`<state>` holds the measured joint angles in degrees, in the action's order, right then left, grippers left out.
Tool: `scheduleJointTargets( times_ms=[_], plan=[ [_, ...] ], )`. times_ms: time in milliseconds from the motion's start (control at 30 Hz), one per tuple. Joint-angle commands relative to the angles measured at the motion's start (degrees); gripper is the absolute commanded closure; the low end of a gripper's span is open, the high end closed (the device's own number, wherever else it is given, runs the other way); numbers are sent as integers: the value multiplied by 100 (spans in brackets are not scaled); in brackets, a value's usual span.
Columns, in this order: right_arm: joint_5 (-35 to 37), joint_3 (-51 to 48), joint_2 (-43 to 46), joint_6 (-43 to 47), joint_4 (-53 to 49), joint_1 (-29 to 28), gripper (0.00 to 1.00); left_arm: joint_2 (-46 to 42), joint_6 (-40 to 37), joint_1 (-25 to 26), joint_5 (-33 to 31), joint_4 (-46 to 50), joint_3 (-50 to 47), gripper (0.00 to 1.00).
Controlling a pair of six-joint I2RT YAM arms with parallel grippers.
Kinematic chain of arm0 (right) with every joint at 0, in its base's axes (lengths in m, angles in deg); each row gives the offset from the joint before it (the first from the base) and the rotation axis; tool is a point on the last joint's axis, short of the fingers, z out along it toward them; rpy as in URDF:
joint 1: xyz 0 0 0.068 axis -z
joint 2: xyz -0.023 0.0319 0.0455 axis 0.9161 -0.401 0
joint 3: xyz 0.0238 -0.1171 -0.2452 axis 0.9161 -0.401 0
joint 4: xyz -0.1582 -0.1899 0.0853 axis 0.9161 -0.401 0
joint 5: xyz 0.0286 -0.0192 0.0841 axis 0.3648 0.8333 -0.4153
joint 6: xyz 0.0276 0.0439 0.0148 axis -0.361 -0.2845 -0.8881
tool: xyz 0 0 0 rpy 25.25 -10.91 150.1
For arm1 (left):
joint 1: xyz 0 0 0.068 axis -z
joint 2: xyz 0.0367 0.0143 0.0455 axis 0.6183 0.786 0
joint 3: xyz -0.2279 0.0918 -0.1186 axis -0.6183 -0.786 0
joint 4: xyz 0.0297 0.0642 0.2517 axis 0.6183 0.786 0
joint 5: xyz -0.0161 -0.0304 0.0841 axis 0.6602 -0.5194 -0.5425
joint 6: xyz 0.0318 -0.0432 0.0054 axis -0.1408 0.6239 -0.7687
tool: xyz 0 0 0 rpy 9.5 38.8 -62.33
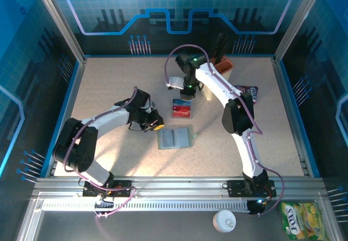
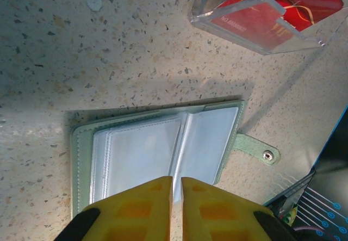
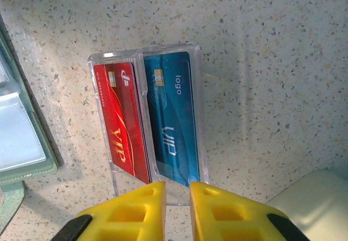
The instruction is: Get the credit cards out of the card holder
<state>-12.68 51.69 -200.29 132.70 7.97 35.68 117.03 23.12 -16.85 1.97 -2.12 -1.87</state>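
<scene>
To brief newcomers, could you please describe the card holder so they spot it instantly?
Find the middle of the speckled table. The card holder lies open on the near side of the clear tray holding a red card and a blue card. It alone is pale green, with clear sleeves and a snap tab.

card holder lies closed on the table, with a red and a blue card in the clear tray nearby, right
No: the card holder lies open, spread flat, as the left wrist view shows. The red card and blue card are in the clear tray nearby.
</scene>
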Motion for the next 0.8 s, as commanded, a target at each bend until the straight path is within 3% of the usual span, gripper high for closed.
scheduleJointTargets(
  times_ms=[0, 200, 767],
  plan=[
    [-10, 63, 49, -192, -35, 51, 79, 100, -57, -52, 144, 24, 85, 87],
    [103, -517, 438, -1062, 592, 27, 75, 150, -26, -54, 214, -88, 60, 88],
    [680, -2542, 1680, -4953, 1965, -276, 70, 99, 237, -53, 193, -618, -142, 88]
  ],
)
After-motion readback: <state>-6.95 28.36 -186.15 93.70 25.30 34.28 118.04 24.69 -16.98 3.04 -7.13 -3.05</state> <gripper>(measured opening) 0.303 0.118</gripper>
